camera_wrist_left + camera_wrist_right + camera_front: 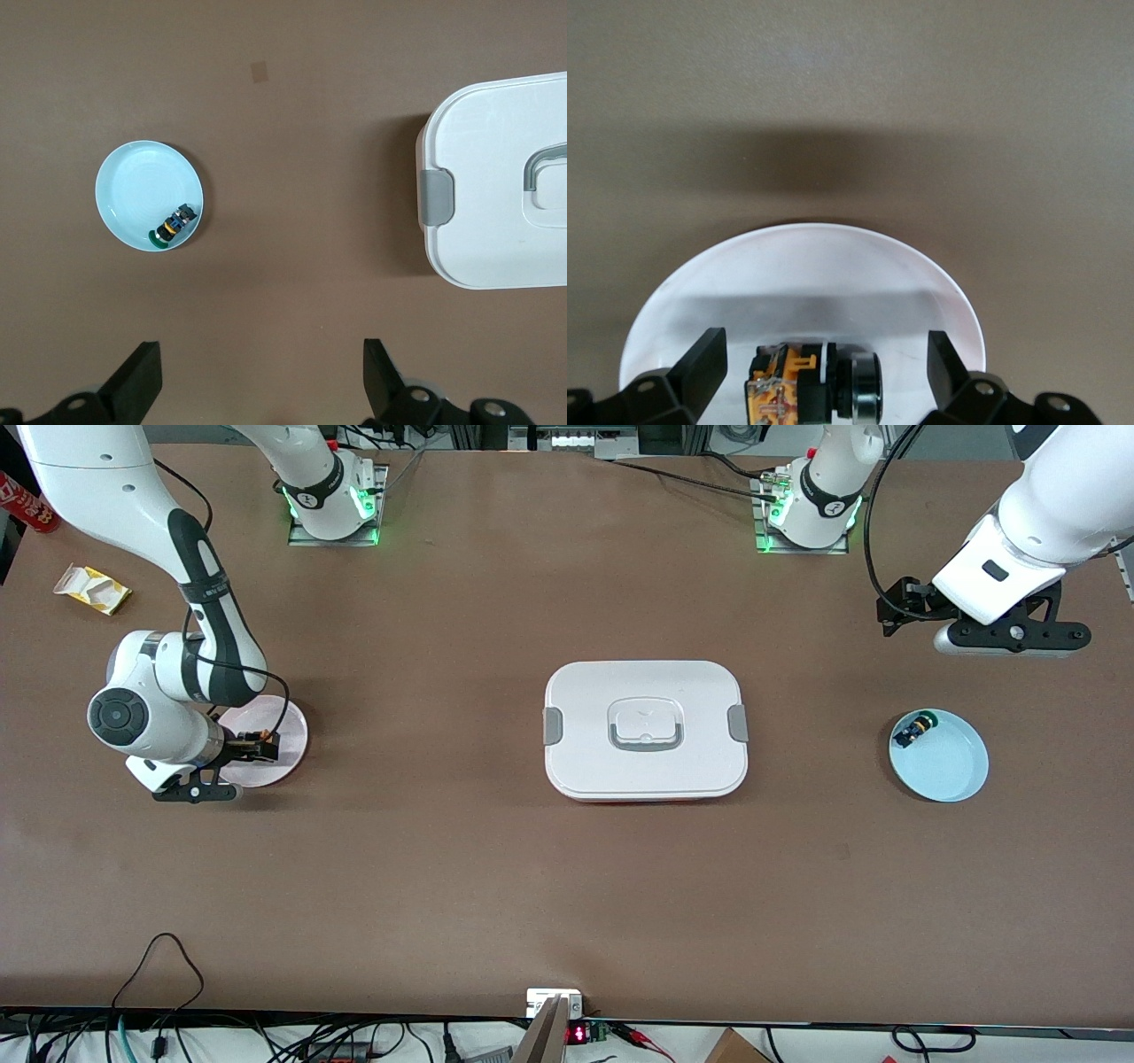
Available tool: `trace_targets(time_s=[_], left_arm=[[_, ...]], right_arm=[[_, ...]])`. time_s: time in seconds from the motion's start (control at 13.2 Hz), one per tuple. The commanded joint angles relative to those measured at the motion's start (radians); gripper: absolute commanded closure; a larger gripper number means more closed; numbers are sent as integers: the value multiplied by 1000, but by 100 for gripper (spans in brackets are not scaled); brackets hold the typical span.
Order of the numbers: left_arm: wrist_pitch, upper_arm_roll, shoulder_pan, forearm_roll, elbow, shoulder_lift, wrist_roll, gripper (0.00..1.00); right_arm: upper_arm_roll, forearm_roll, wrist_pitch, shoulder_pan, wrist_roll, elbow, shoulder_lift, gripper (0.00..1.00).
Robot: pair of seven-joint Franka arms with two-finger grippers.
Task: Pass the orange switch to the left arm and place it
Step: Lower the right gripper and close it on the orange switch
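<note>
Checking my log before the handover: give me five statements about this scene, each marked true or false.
1. The orange switch lies on the pink plate. True.
2. The right gripper is shut on it. False: its fingers stand open on either side of it.
3. The box sits mid-table with its lid on. True.
4. The blue plate holds nothing. False: a blue-green switch lies in it.
5. The left gripper touches that plate. False: it hangs open in the air above the table.

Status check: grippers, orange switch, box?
Right gripper open around orange switch on pink plate. Left gripper open, waiting. Box mid-table between plates.
</note>
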Motion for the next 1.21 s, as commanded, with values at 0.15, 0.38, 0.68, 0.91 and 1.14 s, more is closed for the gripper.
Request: trace_targets(time_s=[0.15, 0.38, 0.68, 0.91, 1.14], left_arm=[[-20, -7, 5, 19, 22, 5, -4, 0], [-20, -7, 5, 19, 22, 5, -2, 0], [-20, -7, 5, 17, 22, 5, -2, 0], [-20, -7, 5, 19, 22, 5, -2, 0], [-20, -7, 5, 17, 22, 5, -2, 0]], right_arm=[[13, 13, 17, -2, -15, -40, -22, 0], [14, 14, 16, -1, -17, -64, -32, 0], [13, 14, 17, -4, -28, -110, -65, 0], [13, 14, 20, -4, -28, -127, -73, 0], [13, 13, 29, -4, -29, -145, -79, 0]])
